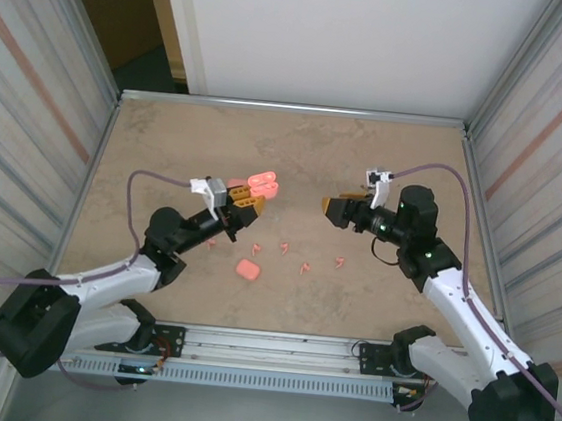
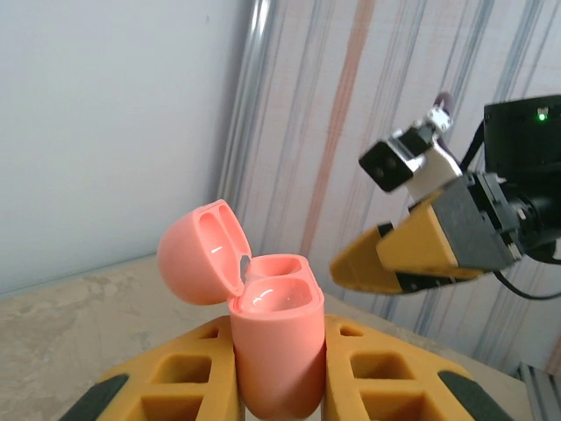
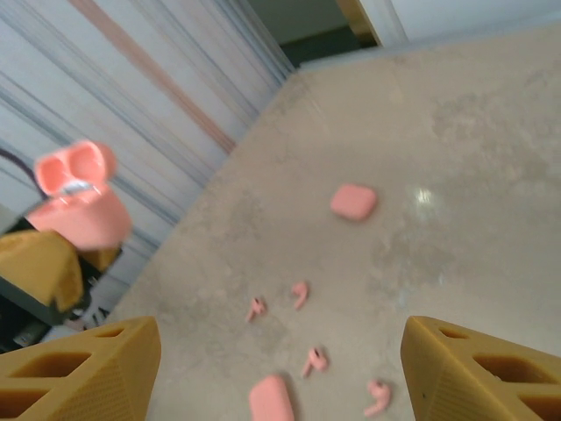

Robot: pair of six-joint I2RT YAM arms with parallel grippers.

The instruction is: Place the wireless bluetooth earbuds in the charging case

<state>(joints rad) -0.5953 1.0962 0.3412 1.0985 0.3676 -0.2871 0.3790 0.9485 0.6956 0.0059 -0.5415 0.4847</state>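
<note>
- Earbuds (image 3: pixel 300 294): tiny, light, hard glossy plastic; judged slippery and easy to flick away. Best pinched gently across bulb, stem left free for well.
- Several lie loose on table (image 3: pixel 491 114) under right gripper (image 1: pixel 333 208), well apart from charging case (image 2: pixel 273 386).
- Case held off table, lid flipped back, wells look empty.
- Left gripper (image 1: pixel 247 201) clenched on case's lower body.
- Right gripper spread wide, nothing between fingers, facing case, not touching it.

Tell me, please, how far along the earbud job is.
Done: the case is open, lid up. In hand: the left hand is shut on it, held above the table; the right hand is open and empty. Left: every earbud visible lies on the table, and the case's wells look empty.
</note>
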